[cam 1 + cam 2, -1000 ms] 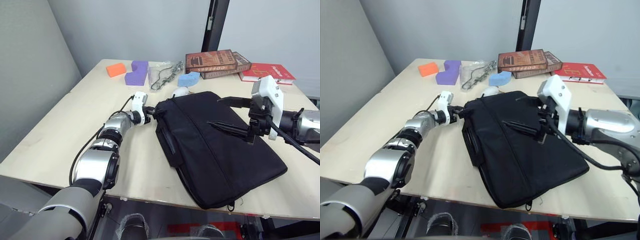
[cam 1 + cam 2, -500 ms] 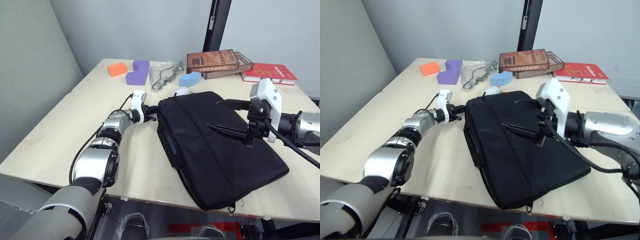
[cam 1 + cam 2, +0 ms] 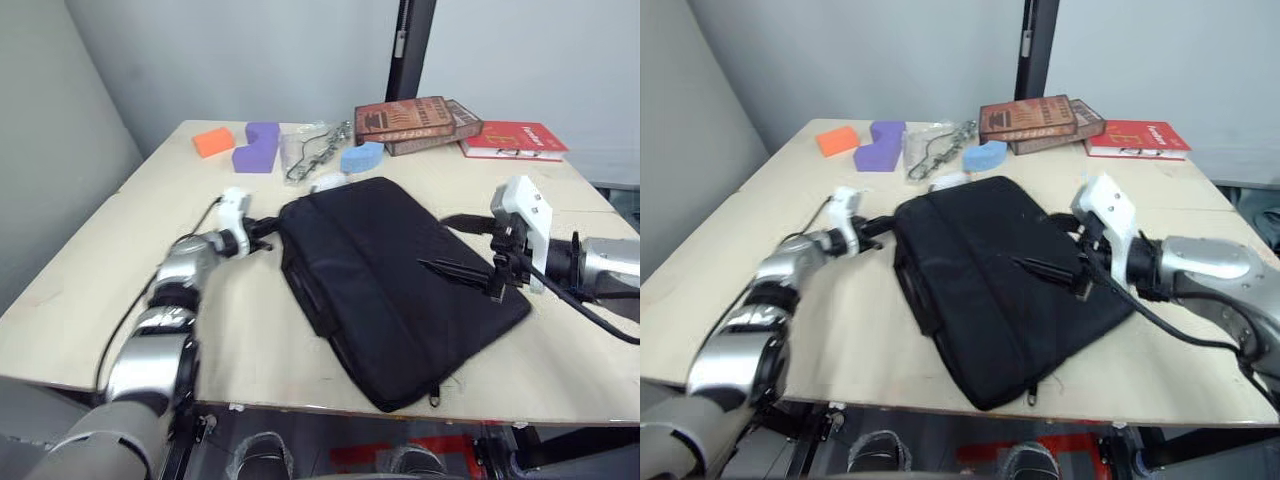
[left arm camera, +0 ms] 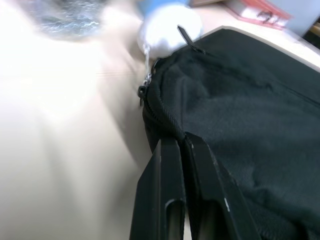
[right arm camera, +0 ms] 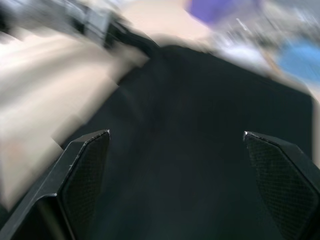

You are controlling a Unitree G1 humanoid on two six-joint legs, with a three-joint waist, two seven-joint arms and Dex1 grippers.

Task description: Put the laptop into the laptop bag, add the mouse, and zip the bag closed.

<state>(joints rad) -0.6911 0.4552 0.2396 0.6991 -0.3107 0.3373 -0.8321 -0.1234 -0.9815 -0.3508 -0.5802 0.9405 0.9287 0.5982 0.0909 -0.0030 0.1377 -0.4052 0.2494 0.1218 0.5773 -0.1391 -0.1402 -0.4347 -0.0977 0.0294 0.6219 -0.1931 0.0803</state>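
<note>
Laptop bag [image 3: 400,280] lay flat on the table [image 3: 90,300]: left claw [image 4: 181,142] clenched at its corner seam, apparently to pull, while right claw [image 3: 468,245] hovered released above, seemingly ready to steady it.

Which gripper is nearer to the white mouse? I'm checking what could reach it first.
Left. The left gripper is shut on the laptop bag's back left corner, close to the mouse beside that edge. The right gripper hangs open over the bag's far side.
</note>
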